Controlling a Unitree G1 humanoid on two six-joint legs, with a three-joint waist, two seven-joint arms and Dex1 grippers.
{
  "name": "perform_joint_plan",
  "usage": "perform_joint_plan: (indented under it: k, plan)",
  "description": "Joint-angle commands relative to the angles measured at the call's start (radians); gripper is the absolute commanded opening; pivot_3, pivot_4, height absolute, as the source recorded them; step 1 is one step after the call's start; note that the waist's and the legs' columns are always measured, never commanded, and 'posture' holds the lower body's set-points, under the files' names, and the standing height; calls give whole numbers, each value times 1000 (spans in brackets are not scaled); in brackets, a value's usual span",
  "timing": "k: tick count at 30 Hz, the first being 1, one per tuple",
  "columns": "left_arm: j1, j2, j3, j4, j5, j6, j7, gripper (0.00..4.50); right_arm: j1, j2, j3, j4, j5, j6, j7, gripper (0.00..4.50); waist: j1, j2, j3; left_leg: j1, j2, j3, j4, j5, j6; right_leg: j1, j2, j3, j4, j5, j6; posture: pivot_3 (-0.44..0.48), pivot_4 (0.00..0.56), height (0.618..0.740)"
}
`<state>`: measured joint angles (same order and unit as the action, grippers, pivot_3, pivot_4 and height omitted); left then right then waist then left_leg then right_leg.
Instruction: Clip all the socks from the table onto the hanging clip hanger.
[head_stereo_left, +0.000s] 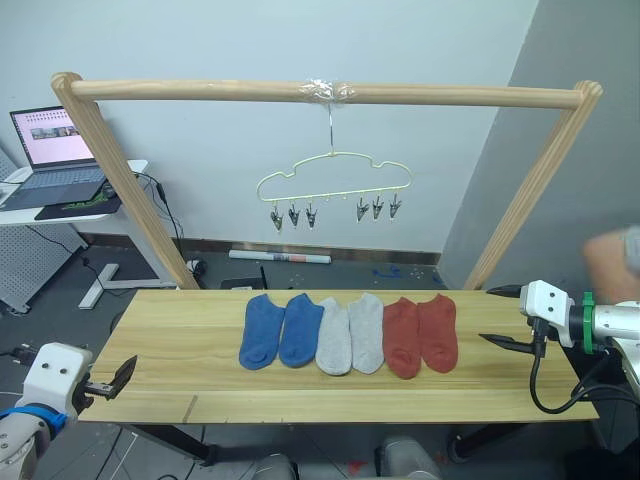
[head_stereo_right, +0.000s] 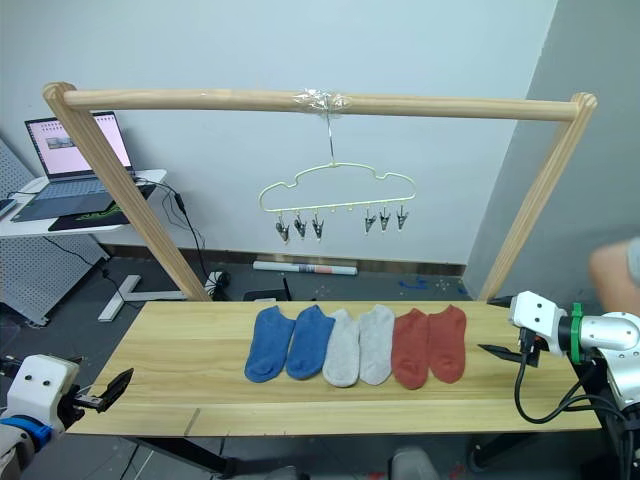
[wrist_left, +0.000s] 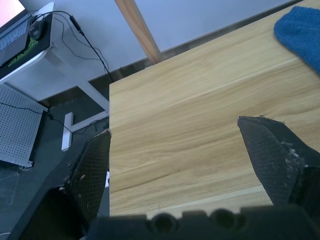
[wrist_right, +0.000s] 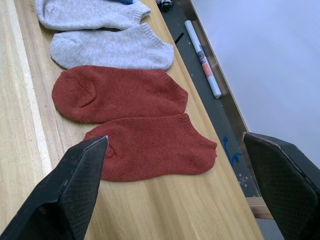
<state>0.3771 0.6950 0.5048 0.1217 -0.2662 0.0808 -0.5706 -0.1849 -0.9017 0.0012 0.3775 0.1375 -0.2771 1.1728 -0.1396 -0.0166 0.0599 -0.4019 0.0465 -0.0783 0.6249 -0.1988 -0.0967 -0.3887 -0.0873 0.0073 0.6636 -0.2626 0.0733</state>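
Note:
A row of socks lies side by side on the wooden table (head_stereo_left: 170, 345): two blue socks (head_stereo_left: 280, 330), two light grey socks (head_stereo_left: 350, 336), two rust-red socks (head_stereo_left: 420, 335). Above and behind them, the pale-yellow clip hanger (head_stereo_left: 334, 178) hangs by its hook with nothing in its silver clips. My left gripper (head_stereo_left: 112, 380) is open at the table's left end, far from the blue socks (wrist_left: 300, 27). At the table's right end my right gripper (head_stereo_left: 487, 315) is open, pointing toward the red socks (wrist_right: 125, 95), a little apart from them.
The hanger hangs from a thick wooden pole frame (head_stereo_left: 320, 92) that straddles the table's back edge. A laptop (head_stereo_left: 55, 140) sits on a white desk at far left. A person's hand (head_stereo_left: 610, 262) shows at the right edge. A white tube (head_stereo_left: 280, 257) lies on the floor behind.

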Motion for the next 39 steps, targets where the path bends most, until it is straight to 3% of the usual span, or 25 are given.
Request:
perform_joint_plan:
  k: [1,17,24,32,39]
  plan:
    - [-10,15,33,-37,-12,6,-11,4488,-33,-17,-28,1,3,-14,-4,4500,0,0,0,0,0,0,0,0,0,0,0,0,0,0,0,-119,0,689]
    - [-46,32,53,10,-36,-104,-110,4488,-41,-11,-42,-4,13,7,-52,4500,0,0,0,0,0,0,0,0,0,0,0,0,0,0,0,-128,0,689]
    - [-48,25,65,17,-20,-132,-87,4488,-28,4,-63,-44,27,-1,-84,4500,-1,0,0,0,0,1,0,1,1,0,0,0,0,0,0,-132,0,689]
    - [-26,-36,23,-130,-12,-74,-29,4488,67,35,-111,-274,120,106,-121,4500,1,0,0,0,0,1,0,1,1,0,0,1,0,0,0,-139,5,689]
    - [-76,-145,-69,-360,-40,78,55,4488,244,3,-194,-551,197,273,-130,4500,9,-4,34,1,0,1,1,0,0,1,0,1,1,0,0,-185,94,689]
